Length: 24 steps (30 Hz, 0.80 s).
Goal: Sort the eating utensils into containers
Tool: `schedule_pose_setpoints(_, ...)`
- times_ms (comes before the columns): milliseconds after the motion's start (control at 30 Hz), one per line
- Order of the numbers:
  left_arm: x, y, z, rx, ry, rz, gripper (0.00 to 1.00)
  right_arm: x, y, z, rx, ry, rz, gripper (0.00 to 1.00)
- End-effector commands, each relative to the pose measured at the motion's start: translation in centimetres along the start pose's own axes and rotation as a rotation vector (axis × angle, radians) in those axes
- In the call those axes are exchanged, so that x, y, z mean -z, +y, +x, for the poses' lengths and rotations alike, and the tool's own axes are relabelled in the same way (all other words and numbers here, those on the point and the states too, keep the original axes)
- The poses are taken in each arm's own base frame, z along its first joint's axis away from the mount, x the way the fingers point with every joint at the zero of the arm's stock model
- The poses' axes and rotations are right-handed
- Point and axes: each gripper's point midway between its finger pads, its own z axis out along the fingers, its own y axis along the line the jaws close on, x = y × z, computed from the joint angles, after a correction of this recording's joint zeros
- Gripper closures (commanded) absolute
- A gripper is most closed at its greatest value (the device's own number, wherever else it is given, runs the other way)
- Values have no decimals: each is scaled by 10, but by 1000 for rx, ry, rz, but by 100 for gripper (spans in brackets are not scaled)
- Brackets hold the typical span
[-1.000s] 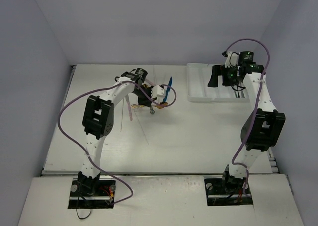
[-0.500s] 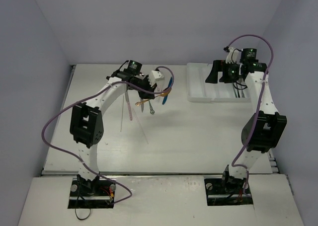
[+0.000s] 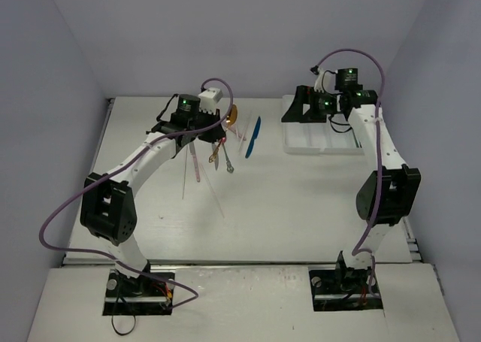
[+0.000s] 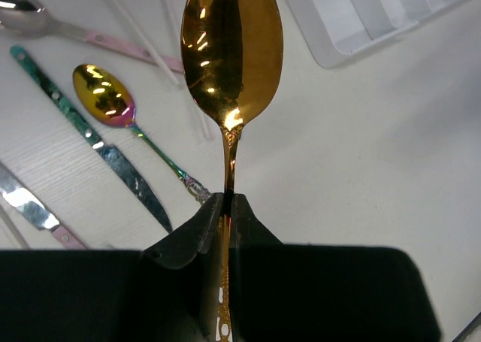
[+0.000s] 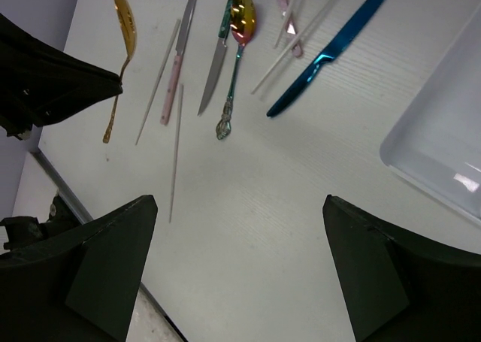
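Observation:
My left gripper (image 4: 227,205) is shut on the thin handle of a gold spoon (image 4: 233,49), which it holds above the table at the back (image 3: 231,115). Under it lie the other eating utensils: a rainbow spoon (image 4: 105,94), a teal-handled knife (image 4: 83,128), a pink-handled spoon (image 4: 45,15), a pink-handled knife (image 5: 176,64), a blue knife (image 3: 252,135) and thin pale sticks (image 5: 176,146). The white compartment tray (image 3: 323,140) sits at the back right. My right gripper (image 3: 299,109) hangs open and empty over the tray's left edge, its fingers (image 5: 113,267) wide apart.
The tray's near corner (image 5: 443,146) shows at the right of the right wrist view. The utensil pile (image 3: 218,158) lies beneath the left gripper. Grey walls stand close behind and to both sides of the table.
The left gripper has lifted the gold spoon away from the pile, almost straight up. The right gripper has swung left from over the tray's middle to its left edge.

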Motion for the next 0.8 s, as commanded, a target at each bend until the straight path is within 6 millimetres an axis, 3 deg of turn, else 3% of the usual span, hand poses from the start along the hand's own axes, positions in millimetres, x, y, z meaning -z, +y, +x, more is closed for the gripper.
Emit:
schedule_pose_setpoints(0, 27, 8, -42, 175, -129, -163, 100, -20, 38, -24, 40, -42, -22, 10)
schedule_pose_setpoints(167, 44, 13, -49, 307, -172, -232, 100, -51, 96, -12, 99, -4, -98, 14)
schedule_pose_setpoints(300, 52, 9, -60, 368, -210, -231, 100, -69, 127, 4, 129, 32, -137, 15)
schedule_pose_setpoints(567, 58, -6, -75, 419, -251, -149, 100, -106, 170, 38, 151, 130, -227, 26)
schedule_pose_setpoints(767, 57, -9, -76, 423, -253, -128, 100, -123, 194, 47, 161, 165, -289, 33)
